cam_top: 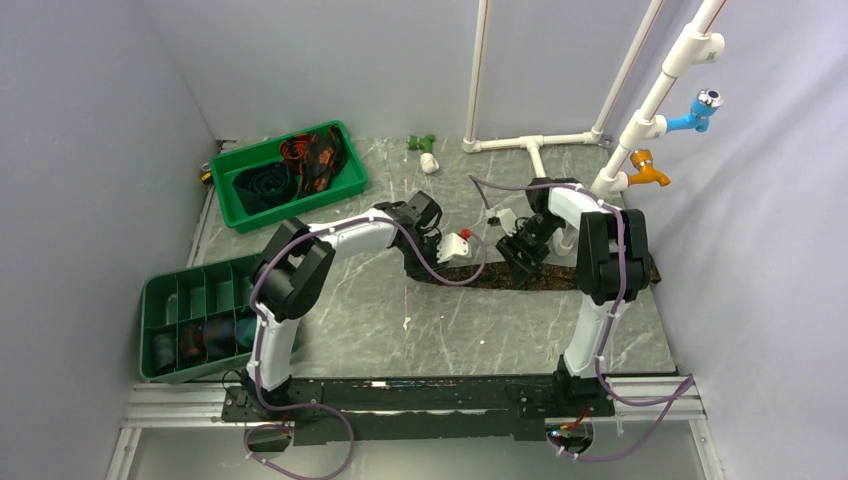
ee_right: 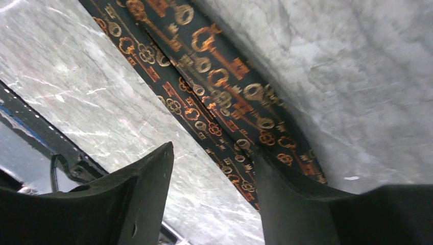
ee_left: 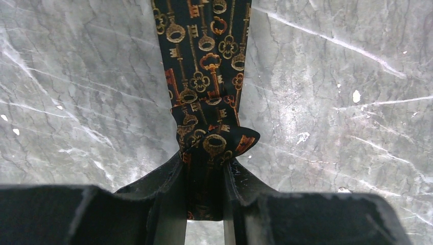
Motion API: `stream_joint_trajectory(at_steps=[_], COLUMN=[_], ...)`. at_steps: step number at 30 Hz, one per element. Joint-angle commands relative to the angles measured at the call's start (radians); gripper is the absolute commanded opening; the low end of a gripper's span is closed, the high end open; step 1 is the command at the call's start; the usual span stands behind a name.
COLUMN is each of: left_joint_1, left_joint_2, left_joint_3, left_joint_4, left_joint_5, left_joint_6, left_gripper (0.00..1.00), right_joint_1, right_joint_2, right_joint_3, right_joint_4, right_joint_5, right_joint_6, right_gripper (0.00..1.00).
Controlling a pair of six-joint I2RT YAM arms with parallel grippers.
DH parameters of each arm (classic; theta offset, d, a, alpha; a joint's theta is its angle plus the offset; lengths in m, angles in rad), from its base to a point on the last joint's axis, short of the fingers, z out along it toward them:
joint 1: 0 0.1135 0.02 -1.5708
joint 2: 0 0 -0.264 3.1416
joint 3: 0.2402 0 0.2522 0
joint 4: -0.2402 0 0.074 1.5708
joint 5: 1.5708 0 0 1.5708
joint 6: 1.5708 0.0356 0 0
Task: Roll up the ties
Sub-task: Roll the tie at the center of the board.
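Two pincers, one tie in work.

1. Left pincer (ee_left: 204, 168): clenched on the narrow end of the tie (ee_left: 204, 61). The cloth is bunched into a small fold just ahead of the fingertips.

2. Tie: black cloth with a gold and orange key print. From the left pincer it runs flat along the desk (cam_top: 400, 330), away to the right, and nearly all of it is unrolled. The roll looks barely begun. Handling, as judged: light and limp, with no stiffness of its own. The smooth weave is likely to slip and let a roll spring loose. It is not fragile but creases readily. The best hold is square across the narrow end, as the left pincer has it, so the roll starts straight. A second hold belongs on the flat run farther out, to keep the cloth taut.

3. Right pincer (ee_right: 212, 153): released, jaws apart, gripping nothing. It hangs low over the flat run, well along from the left pincer. Whether it touches the cloth cannot be told.

4. Bin (cam_top: 350, 185): green, beyond the left pincer and to its left. It holds loose ties (cam_top: 310, 155).

5. Tray (cam_top: 160, 290): green and divided, nearer than the left pincer and far to its left. Dark bundles (cam_top: 200, 340), likely rolled ties, sit in its near compartments.
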Motion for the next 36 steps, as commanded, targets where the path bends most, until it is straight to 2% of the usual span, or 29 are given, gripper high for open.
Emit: stream_joint_trajectory(at_steps=[1, 5, 10, 14, 18, 26, 34, 35, 36], left_joint_1=[-0.003, 0.0, 0.004, 0.006, 0.006, 0.007, 0.008, 0.008, 0.008], left_joint_2=[-0.045, -0.072, -0.046, -0.04, -0.042, -0.047, -0.051, -0.05, -0.052], left_joint_3=[-0.084, -0.128, -0.095, -0.09, -0.092, -0.093, -0.094, -0.094, -0.095], left_joint_4=[-0.004, 0.027, 0.008, 0.008, 0.009, 0.01, 0.005, 0.003, 0.003], left_joint_5=[0.013, 0.024, 0.018, 0.019, 0.018, 0.01, 0.013, 0.013, 0.013], left_joint_6=[-0.038, -0.056, -0.05, -0.045, -0.045, -0.054, -0.05, -0.049, -0.048], left_gripper=[0.29, 0.29, 0.29, 0.29, 0.29, 0.29, 0.29, 0.29, 0.29], right_joint_1=[0.005, 0.011, 0.018, 0.027, 0.029, 0.029, 0.028, 0.028, 0.027], right_joint_2=[-0.092, -0.149, -0.161, -0.146, -0.097, -0.155, -0.175, -0.173, -0.17], right_joint_3=[0.027, -0.045, -0.062, -0.107, -0.095, -0.098, -0.122, -0.12, -0.112], right_joint_4=[0.035, 0.139, 0.171, 0.235, 0.204, 0.112, 0.091, 0.099, 0.117], right_joint_5=[-0.107, -0.128, -0.134, -0.08, -0.079, -0.125, -0.104, -0.105, -0.107], right_joint_6=[-0.079, -0.115, -0.169, -0.212, -0.246, -0.317, -0.36, -0.347, -0.317], right_gripper=[0.72, 0.9, 0.91, 1.0, 0.99, 0.73, 0.29, 0.28, 0.33])
